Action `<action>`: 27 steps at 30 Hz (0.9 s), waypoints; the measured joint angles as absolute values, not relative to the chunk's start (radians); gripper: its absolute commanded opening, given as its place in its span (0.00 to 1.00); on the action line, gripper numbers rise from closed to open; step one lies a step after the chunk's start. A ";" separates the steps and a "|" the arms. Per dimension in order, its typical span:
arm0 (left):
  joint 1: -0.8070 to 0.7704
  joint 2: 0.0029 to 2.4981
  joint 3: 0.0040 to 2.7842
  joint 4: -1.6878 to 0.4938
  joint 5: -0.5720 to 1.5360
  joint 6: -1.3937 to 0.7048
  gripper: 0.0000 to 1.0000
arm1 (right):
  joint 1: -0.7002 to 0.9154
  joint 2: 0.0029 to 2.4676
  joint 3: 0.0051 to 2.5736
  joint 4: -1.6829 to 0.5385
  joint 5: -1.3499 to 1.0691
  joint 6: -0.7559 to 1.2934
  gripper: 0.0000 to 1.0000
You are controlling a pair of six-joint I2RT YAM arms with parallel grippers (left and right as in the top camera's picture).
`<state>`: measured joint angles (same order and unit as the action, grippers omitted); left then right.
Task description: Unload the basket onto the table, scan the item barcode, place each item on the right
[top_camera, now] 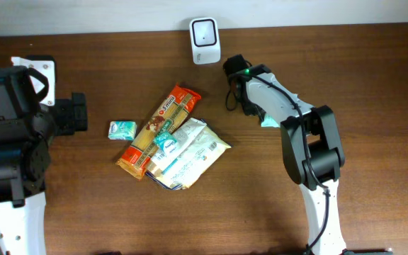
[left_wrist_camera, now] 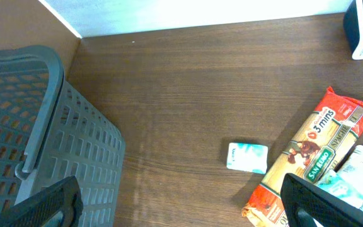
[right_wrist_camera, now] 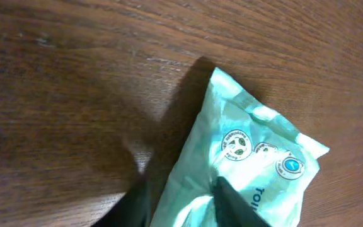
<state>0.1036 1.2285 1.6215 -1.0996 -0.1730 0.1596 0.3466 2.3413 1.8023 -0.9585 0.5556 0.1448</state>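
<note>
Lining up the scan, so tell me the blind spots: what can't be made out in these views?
- Green pack: no barcode shows; right wrist's bottom edge cuts it off, fingers cover part; overhead, the right arm hides most.
- Scanner: window too small overhead; cut by left wrist's right edge.
- White bag: print too small overhead.
- Basket: contents cut off in left wrist.
</note>
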 measured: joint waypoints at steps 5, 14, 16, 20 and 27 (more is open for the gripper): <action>0.104 1.229 1.621 -1.099 -0.173 0.160 0.99 | 0.347 2.344 1.785 -0.976 0.494 0.146 0.04; 0.104 1.229 1.621 -1.100 -0.173 0.160 0.99 | 0.321 2.300 1.802 -1.079 0.203 0.115 0.32; 0.104 1.229 1.621 -1.099 -0.173 0.160 0.99 | 0.280 2.270 1.805 -1.077 0.065 0.095 0.51; 0.104 1.229 1.621 -1.100 -0.173 0.160 0.99 | 0.029 2.159 1.823 -1.090 -0.276 0.025 0.63; 0.104 1.229 1.621 -1.100 -0.173 0.160 0.99 | -0.218 2.177 1.662 -1.034 -0.602 -0.106 0.64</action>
